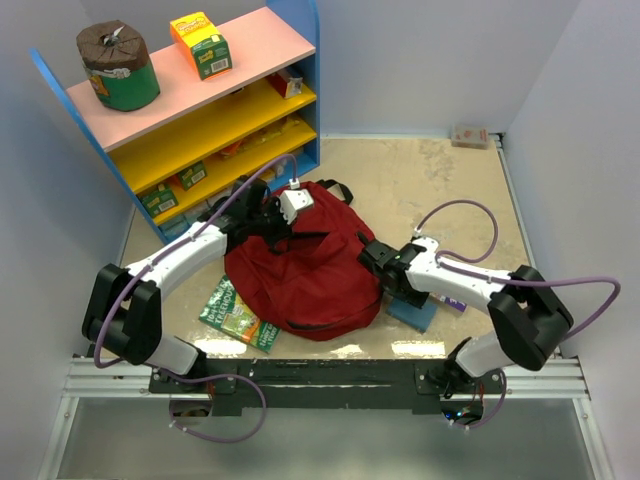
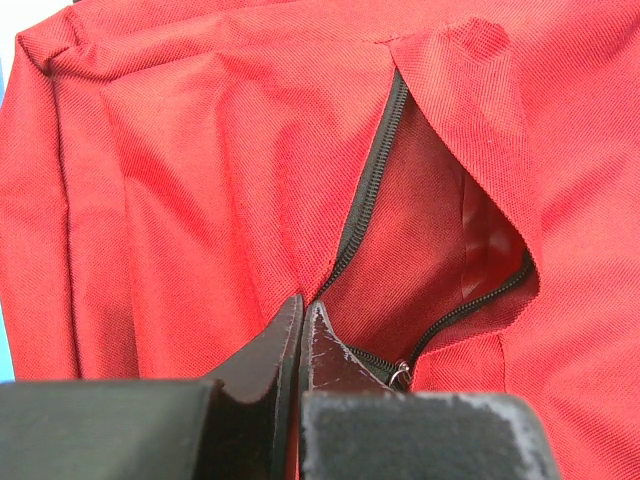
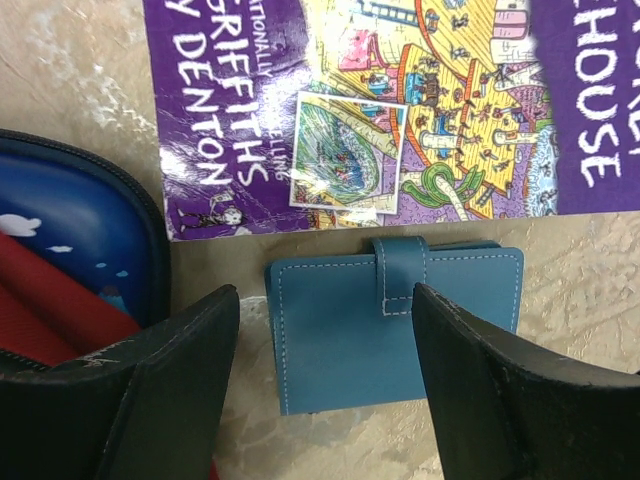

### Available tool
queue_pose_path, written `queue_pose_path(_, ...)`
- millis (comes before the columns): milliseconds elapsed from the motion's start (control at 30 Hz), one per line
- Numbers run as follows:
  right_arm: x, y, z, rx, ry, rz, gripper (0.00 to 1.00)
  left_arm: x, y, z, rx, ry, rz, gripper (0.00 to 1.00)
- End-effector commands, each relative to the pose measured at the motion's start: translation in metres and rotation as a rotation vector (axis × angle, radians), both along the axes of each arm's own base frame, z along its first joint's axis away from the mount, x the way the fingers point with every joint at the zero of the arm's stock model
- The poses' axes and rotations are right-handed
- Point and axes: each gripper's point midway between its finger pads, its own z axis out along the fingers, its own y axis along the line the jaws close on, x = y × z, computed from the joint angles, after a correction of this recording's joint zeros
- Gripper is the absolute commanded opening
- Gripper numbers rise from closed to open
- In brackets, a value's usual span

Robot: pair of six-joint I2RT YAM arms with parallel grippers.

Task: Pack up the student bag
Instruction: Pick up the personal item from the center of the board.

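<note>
The student bag is lying mid-worktop toward the near edge, its zipper gaping open. The left fingers are clenching shut at the zipper's edge. The right fingers are closing, straddling a teal wallet beside a blue pencil case and a purple book reading "GRIFFITHS", "DENTON", "HOUSE". A green book is lying against the bag's near-left side.

Purple book, desk: white cover lettering "GRIFFITHS", "DENTON" read; smaller line beside it cut off, "…ATIONALLY" made out; "HOUSE" at right edge, neighbouring word cropped. Green book, desk: title not legible. Orange box, top shelf: print too small.
</note>
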Motion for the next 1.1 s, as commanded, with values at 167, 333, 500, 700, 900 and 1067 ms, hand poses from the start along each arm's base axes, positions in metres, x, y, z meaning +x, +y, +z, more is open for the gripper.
queue_pose_path(167, -0.001, 0.006, -0.023, 0.012, 0.033, 0.017, 0.61, 0.007, 0.002, 0.022, -0.017, -0.067, -0.006, 0.00)
queue_pose_path(333, 0.001, 0.010, -0.025, 0.017, 0.039, 0.035, 0.55, 0.007, 0.001, 0.025, -0.022, -0.066, -0.010, 0.00)
queue_pose_path(500, -0.005, 0.018, -0.028, 0.022, 0.066, 0.064, 0.48, 0.007, 0.001, 0.029, -0.026, -0.075, -0.016, 0.00)
queue_pose_path(700, -0.008, 0.022, -0.024, 0.022, 0.056, 0.081, 0.04, 0.007, 0.000, 0.030, -0.030, -0.079, -0.016, 0.00)
queue_pose_path(900, -0.010, 0.021, -0.011, 0.055, 0.019, 0.077, 0.00, 0.007, 0.002, 0.031, -0.025, -0.092, -0.012, 0.00)
queue_pose_path(1067, -0.011, 0.021, 0.009, 0.104, -0.044, 0.070, 0.00, 0.008, 0.002, 0.035, -0.037, -0.099, -0.001, 0.00)
